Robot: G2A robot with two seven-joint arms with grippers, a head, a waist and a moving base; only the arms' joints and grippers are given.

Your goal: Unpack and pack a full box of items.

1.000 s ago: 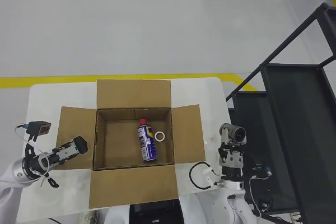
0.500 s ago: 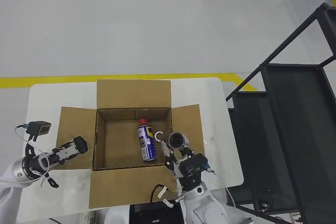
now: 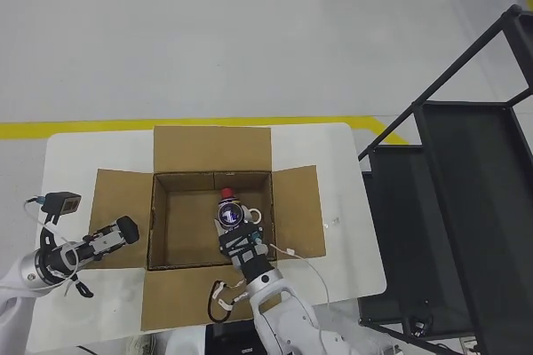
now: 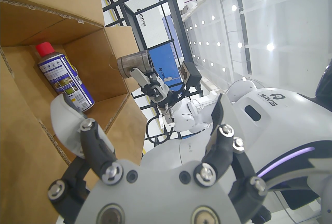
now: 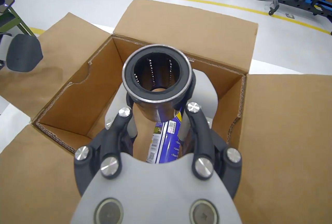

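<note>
- Two arms are at work around one open cardboard box, which sits on the white table with all four flaps folded out flat.
- The right arm comes up from the robot's near side and crosses the near flap. Its wrist is about level and points forward over the box's opening.
- The right gripper is clenched on a dark metal cylinder, with one finger on each side of the barrel. The cylinder is hollow (rows of small balls line its bore), and its open, ringed end faces up.
- The cylinder hangs over the middle of the box, directly above a blue spray can and apart from it.
- The spray can lies on the box floor, its red cap pointing at the far wall. From the top view the cylinder covers most of its body.
- A small white tape roll lies flat on the box floor just beside the can, on the robot's right.
- The left arm reaches in low from the robot's left side, nearly level with the table.
- The left gripper is over the left flap and points toward the box. Its fingers are spread wide with nothing between them.
</note>
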